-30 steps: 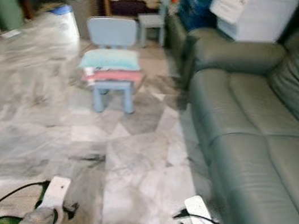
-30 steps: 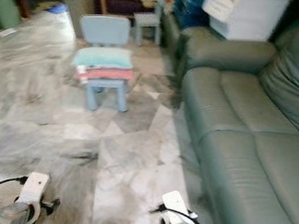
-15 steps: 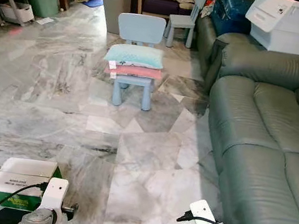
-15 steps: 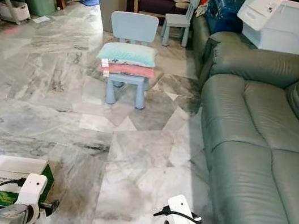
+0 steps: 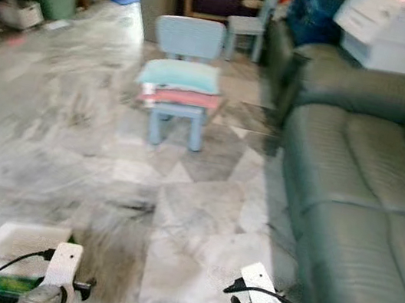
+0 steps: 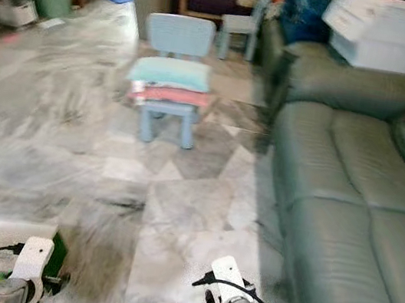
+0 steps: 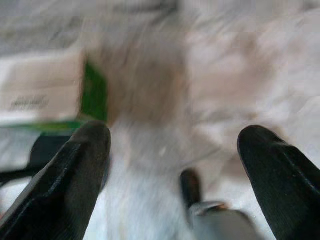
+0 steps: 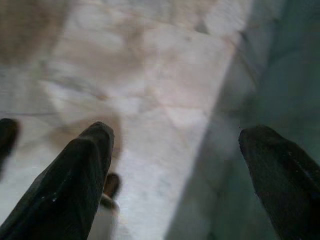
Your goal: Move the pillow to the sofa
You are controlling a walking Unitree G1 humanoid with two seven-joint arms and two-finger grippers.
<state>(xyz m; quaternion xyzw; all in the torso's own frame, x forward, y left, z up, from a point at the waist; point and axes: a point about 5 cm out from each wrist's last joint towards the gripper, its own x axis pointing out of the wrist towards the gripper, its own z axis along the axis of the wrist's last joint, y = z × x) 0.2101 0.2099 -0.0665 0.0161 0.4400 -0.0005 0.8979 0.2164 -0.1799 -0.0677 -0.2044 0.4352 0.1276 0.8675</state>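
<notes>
Two grippers hang low, fingers spread and empty: left gripper (image 7: 172, 165) over marble floor (image 5: 57, 135) near a green-and-white box (image 5: 13, 258), right gripper (image 8: 175, 175) beside the grey-green sofa (image 5: 359, 193). Ahead, a mint pillow (image 5: 180, 75) lies on a pink cushion (image 5: 183, 98) atop a blue child's chair (image 5: 188, 40), apart from the sofa.

Two silver, tube-shaped forearms are showing, each wearing a white, rounded-rectangular block at the wrist. Thin black cables are looping out from both blocks. The left gripper (image 7: 172, 150) and right gripper (image 8: 175, 150) are each showing two long, matte black fingers tapering to blunt, rounded tips.
</notes>
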